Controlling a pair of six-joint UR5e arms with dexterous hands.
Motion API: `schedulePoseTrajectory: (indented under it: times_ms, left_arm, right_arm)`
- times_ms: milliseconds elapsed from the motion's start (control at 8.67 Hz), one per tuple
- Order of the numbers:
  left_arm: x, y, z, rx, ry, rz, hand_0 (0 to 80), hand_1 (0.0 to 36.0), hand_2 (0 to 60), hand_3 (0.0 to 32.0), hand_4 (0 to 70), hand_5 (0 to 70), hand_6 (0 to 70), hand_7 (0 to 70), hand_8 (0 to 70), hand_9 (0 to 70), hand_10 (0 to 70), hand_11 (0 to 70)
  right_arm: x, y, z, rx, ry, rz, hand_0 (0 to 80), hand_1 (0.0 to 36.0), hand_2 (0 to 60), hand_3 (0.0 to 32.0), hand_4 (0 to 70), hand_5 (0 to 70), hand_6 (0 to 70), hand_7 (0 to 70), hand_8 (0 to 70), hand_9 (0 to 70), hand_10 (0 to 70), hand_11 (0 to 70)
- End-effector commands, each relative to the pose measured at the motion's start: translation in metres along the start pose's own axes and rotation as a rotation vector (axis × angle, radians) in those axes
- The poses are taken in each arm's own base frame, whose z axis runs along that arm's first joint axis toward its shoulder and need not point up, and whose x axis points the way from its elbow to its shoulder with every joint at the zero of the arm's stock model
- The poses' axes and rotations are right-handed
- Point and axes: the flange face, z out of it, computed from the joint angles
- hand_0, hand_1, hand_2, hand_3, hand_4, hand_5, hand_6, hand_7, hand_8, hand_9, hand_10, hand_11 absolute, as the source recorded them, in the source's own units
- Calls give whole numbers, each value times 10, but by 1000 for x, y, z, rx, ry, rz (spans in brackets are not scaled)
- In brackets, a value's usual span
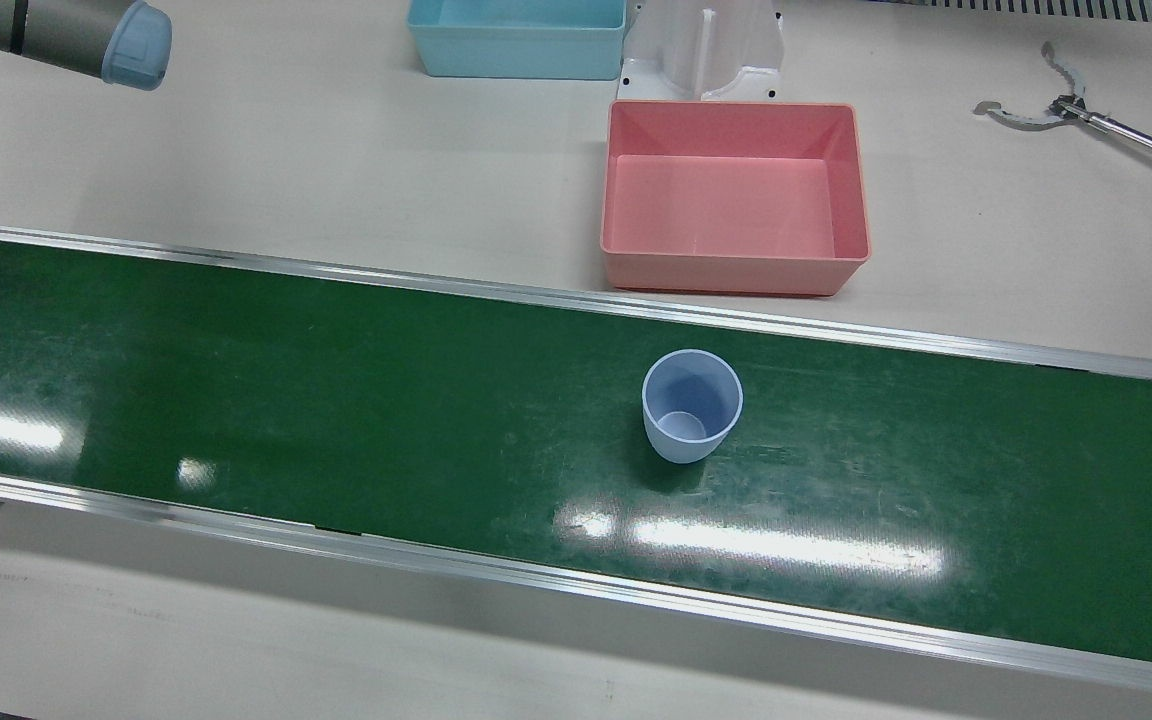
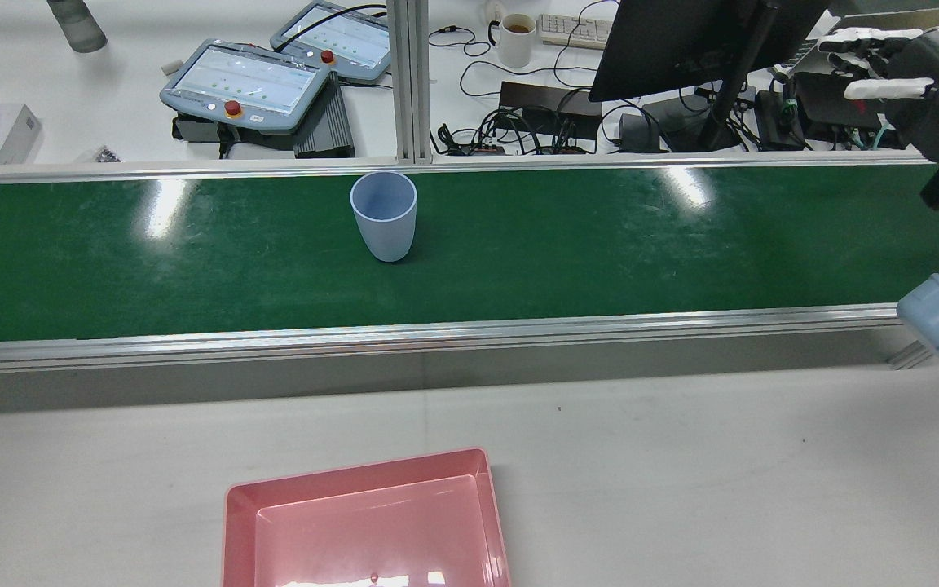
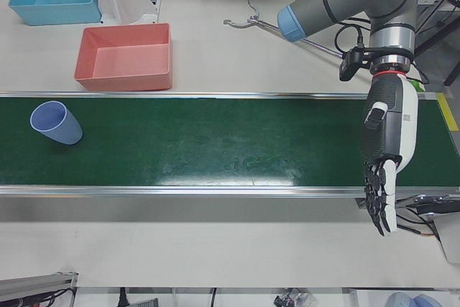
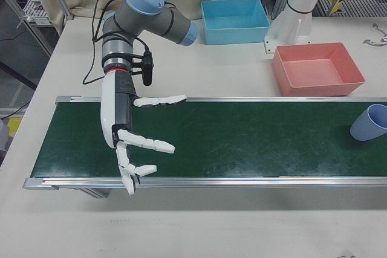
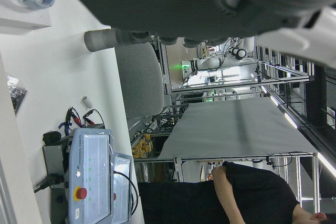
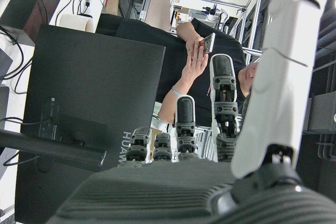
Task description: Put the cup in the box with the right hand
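Pink box [image 2: 363,530]: nearest the rear camera, at 6 o'clock in that view, open side up on the pale desk [image 2: 681,465]; nothing lies in it.
Conveyor belt [image 1: 336,400]: green, running across the desk between its metal rails; the box sits just beyond the robot-side rail.
Blue cup [image 1: 691,405]: upright on the belt, mouth up, at about 6 o'clock from the pink box in the front view, with the rail between them; no hand touches it.
Right hand [image 4: 130,143]: hanging over the far end of the belt, well apart from the cup, fingers spread and grasping nothing.
Left hand [image 3: 384,156]: at the opposite end of the belt, pointing mostly sideways, fingers extended and loose, holding nothing.
Blue bin [image 1: 516,35]: at 12 o'clock in the front view, beside the white pedestal [image 1: 701,50]; not part of the job.
Metal tongs [image 1: 1076,110]: lying on the desk at 2 o'clock in the front view.
Progress: by my reading, nothing is done yet; reach, grasp, lift, carry across the rail and release into the pink box are all left.
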Motion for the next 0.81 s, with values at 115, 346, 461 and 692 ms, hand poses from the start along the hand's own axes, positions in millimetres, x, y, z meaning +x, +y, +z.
schedulePoseTrajectory:
  times_ms: [115, 346, 461, 692]
  left_arm:
    - [0, 1, 0, -2, 0, 0, 0, 0, 0, 0, 0, 0, 0, 0, 0, 0, 0, 0]
    - [0, 1, 0, -2, 0, 0, 0, 0, 0, 0, 0, 0, 0, 0, 0, 0, 0, 0]
    - [0, 1, 0, -2, 0, 0, 0, 0, 0, 0, 0, 0, 0, 0, 0, 0, 0, 0]
    - [0, 0, 0, 0, 0, 0, 0, 0, 0, 0, 0, 0, 0, 0, 0, 0, 0, 0]
  right_arm:
    - [2, 55, 27, -72, -4, 20, 582, 172, 19, 0, 403, 63, 118, 483, 33, 122, 78, 133]
    - [-11, 118, 23, -143, -12, 28, 582, 171, 17, 0, 402, 64, 119, 487, 37, 127, 82, 138]
    - [-17, 117, 19, -143, -20, 25, 603, 202, 67, 0, 412, 67, 109, 446, 13, 82, 60, 108]
    - [-26, 92, 9, -98, -34, 10, 593, 193, 58, 0, 369, 62, 76, 291, 5, 44, 26, 58]
